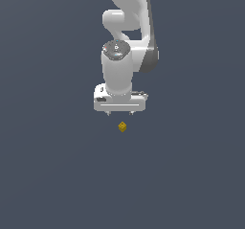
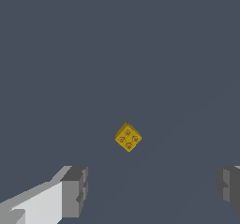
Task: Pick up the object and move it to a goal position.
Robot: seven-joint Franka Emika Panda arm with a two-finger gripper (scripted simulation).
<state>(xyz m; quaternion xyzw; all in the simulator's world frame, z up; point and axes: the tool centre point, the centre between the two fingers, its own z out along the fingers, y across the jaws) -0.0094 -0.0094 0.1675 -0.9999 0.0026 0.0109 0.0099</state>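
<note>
A: What takes up the most room?

B: The desk (image 1: 48, 175), a flat slate-grey surface that fills both views from edge to edge. Nothing on it has any texture or marking that I can make out.

A: And next in size?

B: The white arm (image 1: 125, 36). In the exterior view it enters at the top centre of the frame and comes down through a rounded joint with a dark grey cap to the wrist, which sits a little above the middle of the frame.

A: What about the end effector?

B: The end effector (image 1: 119, 114) hangs at the arm's lower end, just above the centre of that frame, pointing down. Its fingers (image 2: 75, 190) are spread wide: in the wrist view one grey pad shows at the lower left and the other at the lower right edge, with bare desk between them. It grips nothing.

A: Where is the object?

B: The cube (image 1: 122, 126) is a tiny yellow-gold block, far narrower than the end effector. In the exterior view it lies just below the fingertips, near the frame's centre, clear of them. In the wrist view the cube (image 2: 128, 137) sits slightly below the middle, turned cornerwise, with four small round studs on its visible face, apart from both pads.
</note>
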